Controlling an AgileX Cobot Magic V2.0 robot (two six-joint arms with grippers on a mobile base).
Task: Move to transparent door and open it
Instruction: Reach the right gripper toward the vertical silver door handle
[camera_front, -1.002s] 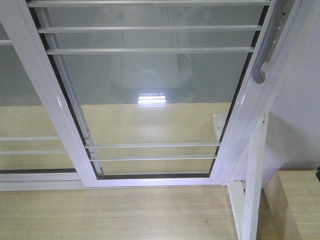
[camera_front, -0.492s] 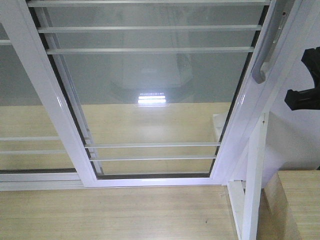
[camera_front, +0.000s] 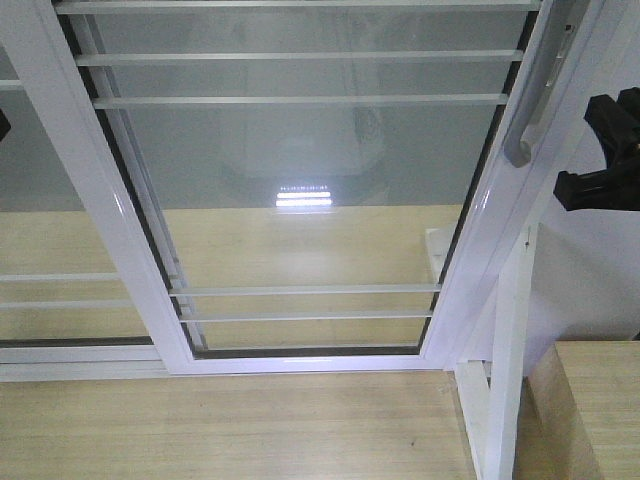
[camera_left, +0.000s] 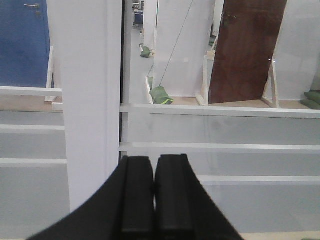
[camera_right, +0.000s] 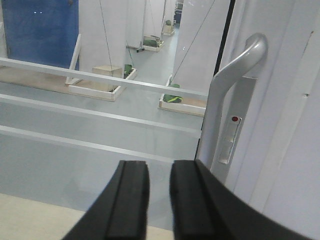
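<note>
Closest to the left wrist camera, the left gripper (camera_left: 154, 165) is slightly open, its two black fingers a thin gap apart with nothing between them, pointing at a glossy white upright (camera_left: 85, 100). At the right wrist camera, the right gripper (camera_right: 160, 170) has its fingers parted by a narrow gap, grasping nothing, just short of the curved silver pull handle (camera_right: 225, 100) and apart from it; a latch plate with a small red dot (camera_right: 233, 119) sits beside the handle. From the front camera, the transparent door (camera_front: 300, 150) fills the middle of the view, standing on the wooden floor (camera_front: 230, 430), crossed by thin white bars (camera_front: 300, 58), its handle on the right upright with the right gripper's dark shape beside it at the edge. Beyond the glass stand a brown door (camera_left: 245, 50), a blue panel (camera_right: 40, 30) and green sacks (camera_left: 162, 95).
</note>
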